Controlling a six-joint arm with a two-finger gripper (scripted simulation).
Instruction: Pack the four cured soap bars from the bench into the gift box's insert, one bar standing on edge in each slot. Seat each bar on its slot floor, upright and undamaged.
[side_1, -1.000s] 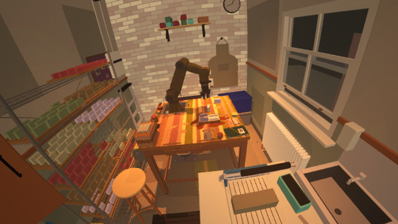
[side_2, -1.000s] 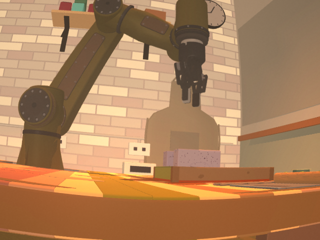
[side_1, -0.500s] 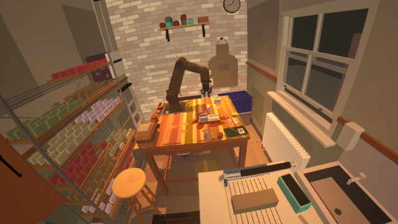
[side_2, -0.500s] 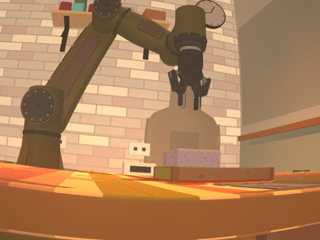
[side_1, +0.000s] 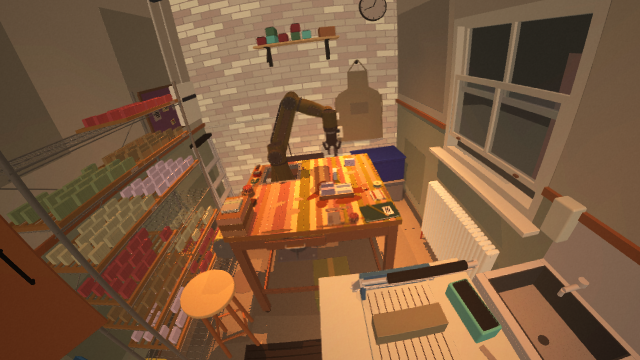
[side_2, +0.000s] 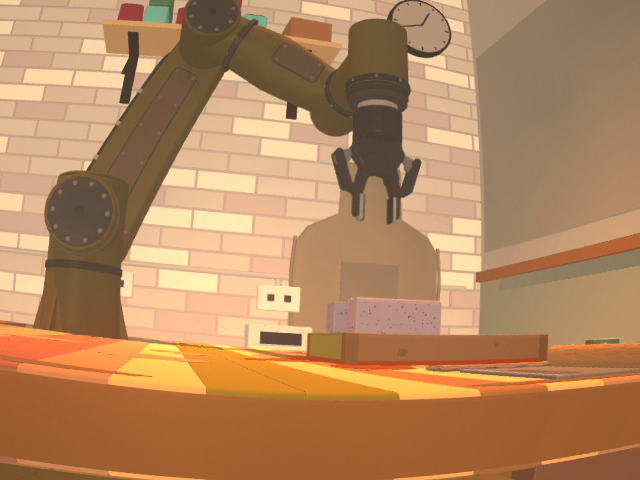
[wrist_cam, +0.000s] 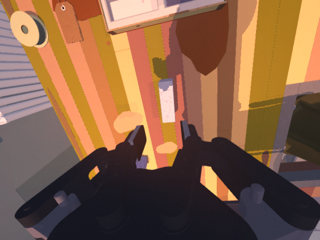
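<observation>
My gripper (side_2: 376, 209) (wrist_cam: 160, 134) (side_1: 331, 148) hangs open and empty high above the far end of the striped bench. Directly below it stands a pale speckled soap bar (wrist_cam: 166, 100) (side_2: 394, 315) on the bench top, seen edge-on from above. The gift box (wrist_cam: 157, 11) (side_1: 336, 190) with its pale insert lies further along the bench toward the middle, with some bars in it that I cannot count. A low wooden tray (side_2: 426, 347) lies in front of the soap bar in the second side camera.
A blue bin (side_1: 381, 161) stands on the floor beyond the bench's far right corner. A spool of twine (wrist_cam: 28, 29) and a brown gift tag (wrist_cam: 67, 22) lie near the bench edge by the box. The arm's base (side_1: 280, 167) rises at the far left of the bench.
</observation>
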